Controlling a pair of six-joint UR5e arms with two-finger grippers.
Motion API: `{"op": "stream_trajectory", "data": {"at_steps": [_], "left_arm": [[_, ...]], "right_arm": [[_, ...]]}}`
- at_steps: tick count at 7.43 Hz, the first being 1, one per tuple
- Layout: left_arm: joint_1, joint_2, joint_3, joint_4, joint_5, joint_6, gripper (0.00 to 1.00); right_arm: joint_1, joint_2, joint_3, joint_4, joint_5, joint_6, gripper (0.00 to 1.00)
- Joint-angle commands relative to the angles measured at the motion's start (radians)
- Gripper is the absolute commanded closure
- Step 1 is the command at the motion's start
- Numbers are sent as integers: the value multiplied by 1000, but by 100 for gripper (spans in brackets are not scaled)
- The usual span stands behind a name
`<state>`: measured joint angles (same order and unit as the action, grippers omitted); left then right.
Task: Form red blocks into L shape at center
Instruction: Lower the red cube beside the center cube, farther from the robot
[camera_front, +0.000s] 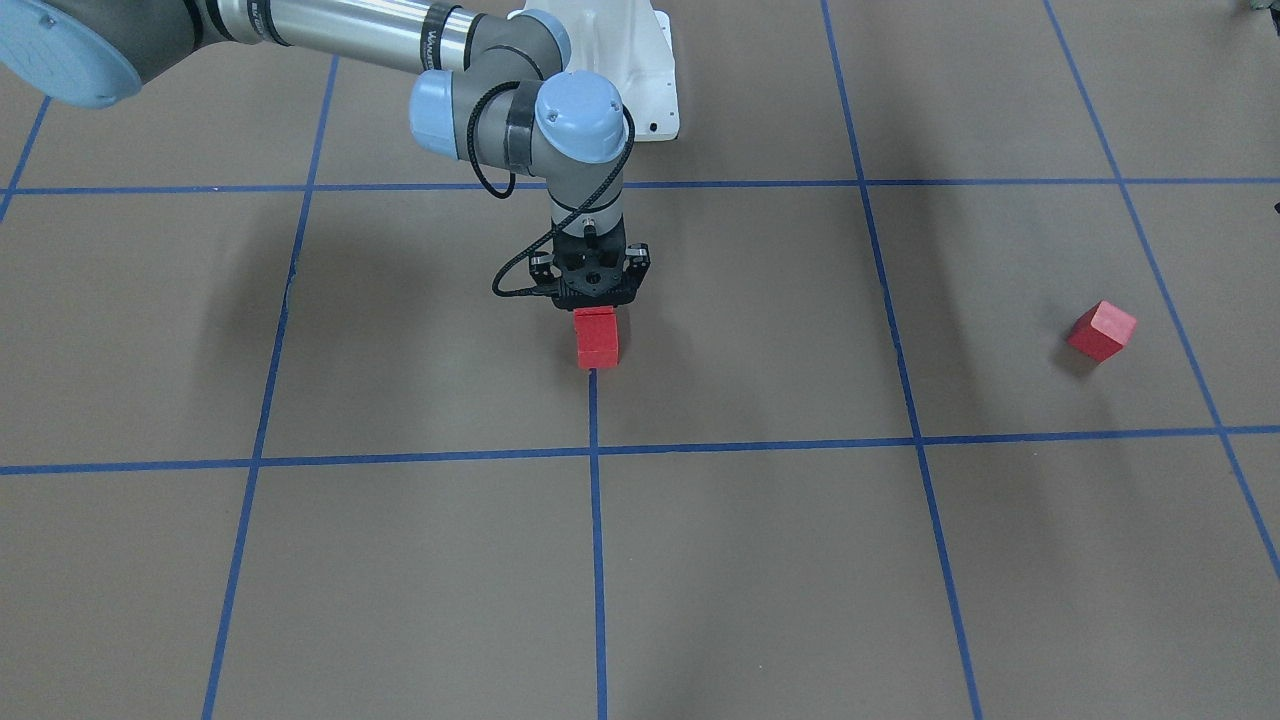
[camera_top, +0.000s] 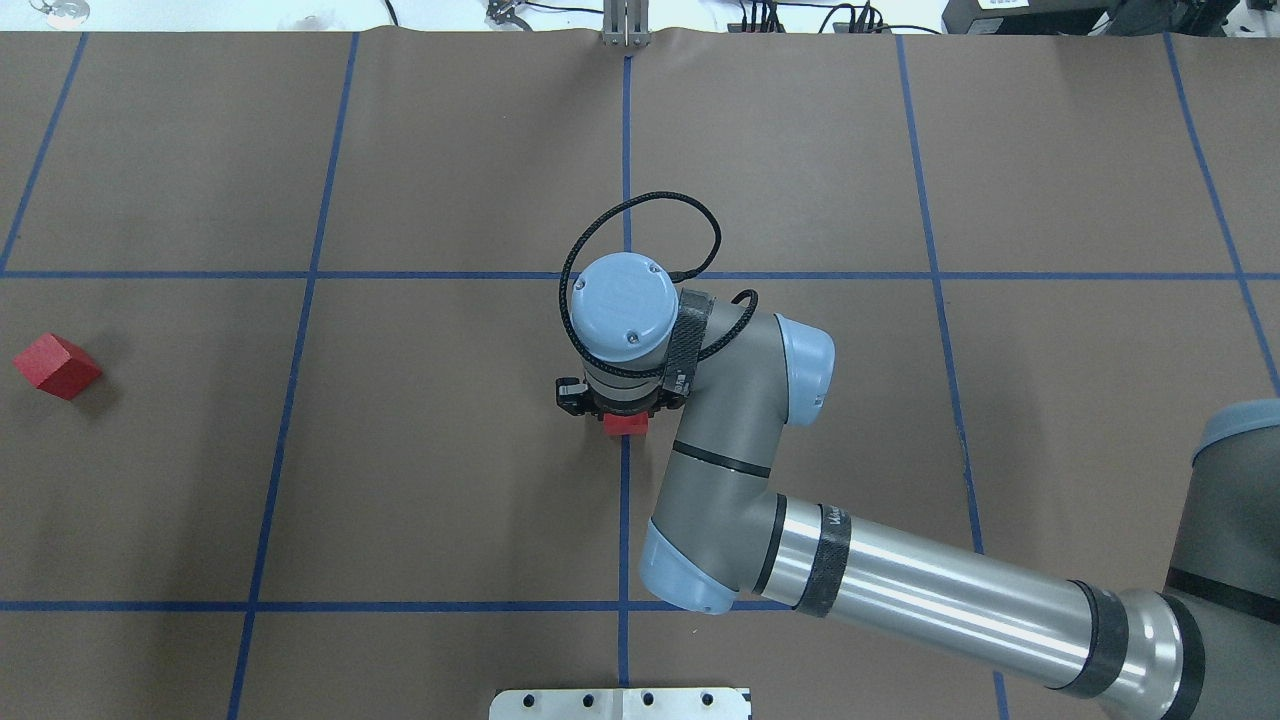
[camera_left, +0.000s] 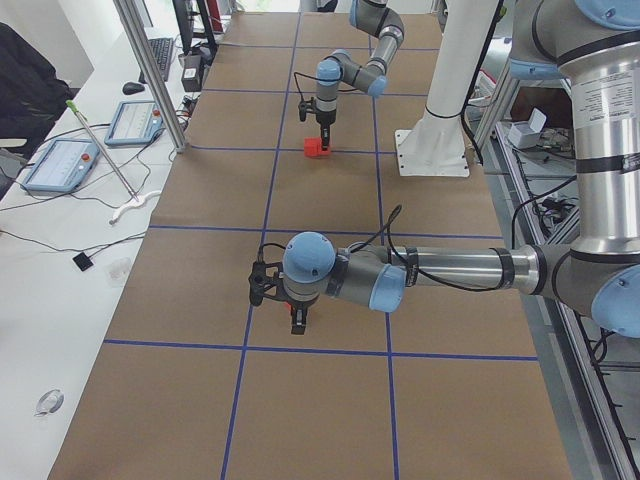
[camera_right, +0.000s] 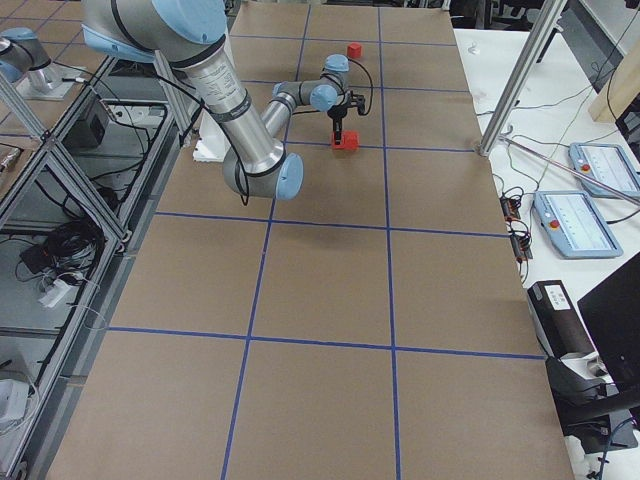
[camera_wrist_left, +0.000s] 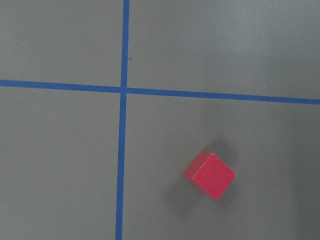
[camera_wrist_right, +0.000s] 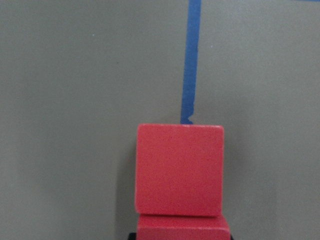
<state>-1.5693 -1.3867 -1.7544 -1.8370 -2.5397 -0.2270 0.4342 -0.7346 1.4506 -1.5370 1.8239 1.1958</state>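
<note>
Though overhead half-hides them, two red blocks (camera_wrist_right: 180, 170) touching

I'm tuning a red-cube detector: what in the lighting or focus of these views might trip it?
Front-facing view: broad soft shadows streak the floor, and the lone red block casts a small one. Right wrist view: the centre blocks loom close, one cropped by the frame. Left wrist view: sharp, evenly lit.

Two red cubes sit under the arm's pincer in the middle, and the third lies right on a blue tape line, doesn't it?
Not quite: the third red cube lies on bare floor inside a grid square, clear of the blue tape lines, as the left wrist view shows. The two red cubes do sit under the right pincer.
</note>
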Motion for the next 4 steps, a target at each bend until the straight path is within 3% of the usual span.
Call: {"op": "stream_trajectory", "data": {"at_steps": [1, 4], "left_arm": [[0, 0, -1, -1, -1, 0, 0], [0, 0, -2, 1, -1, 0, 0]], "right_arm": [[0, 1, -1, 2, 0, -4, 100], [-2, 1, -4, 2, 0, -9, 100]]}}
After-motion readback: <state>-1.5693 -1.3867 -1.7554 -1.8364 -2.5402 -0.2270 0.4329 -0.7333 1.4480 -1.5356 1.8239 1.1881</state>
